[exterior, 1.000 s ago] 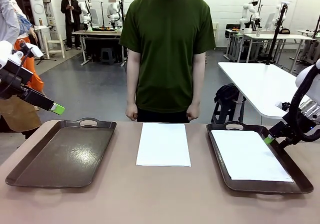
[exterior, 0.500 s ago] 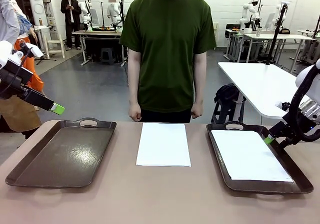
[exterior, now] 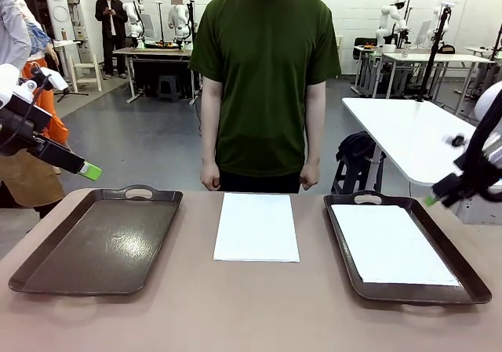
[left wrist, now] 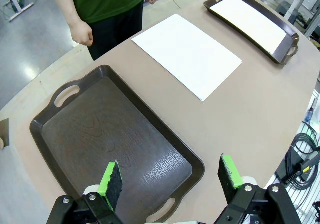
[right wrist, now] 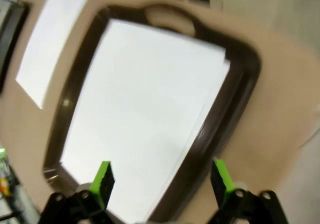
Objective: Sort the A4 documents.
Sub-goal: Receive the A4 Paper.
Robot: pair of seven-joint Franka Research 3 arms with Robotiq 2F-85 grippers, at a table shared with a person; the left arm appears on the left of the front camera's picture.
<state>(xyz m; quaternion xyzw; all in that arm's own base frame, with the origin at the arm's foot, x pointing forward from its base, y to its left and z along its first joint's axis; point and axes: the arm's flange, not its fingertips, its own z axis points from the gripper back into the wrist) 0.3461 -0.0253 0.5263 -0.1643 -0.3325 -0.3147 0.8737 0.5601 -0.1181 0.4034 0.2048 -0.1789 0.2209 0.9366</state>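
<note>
Both grippers are empty, jaws spread wide: the right gripper (right wrist: 162, 176) hangs over the right tray (exterior: 416, 293), the left gripper (left wrist: 171, 176) well to that tray's left. One A4 document (exterior: 392, 244) lies inside the right tray; a second document (exterior: 256, 226) lies flat on the table (exterior: 235, 313) just left of it, perhaps a thin stack. Lying flush, it offers no edge, so a pinch could crumple it or slide it.

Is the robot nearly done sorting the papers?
Partly. Done: white paper lies in the right tray. In hand: nothing; the left gripper and right gripper are both open and empty. Left: a sheet on the table between the trays, and the left tray holds no paper.
</note>
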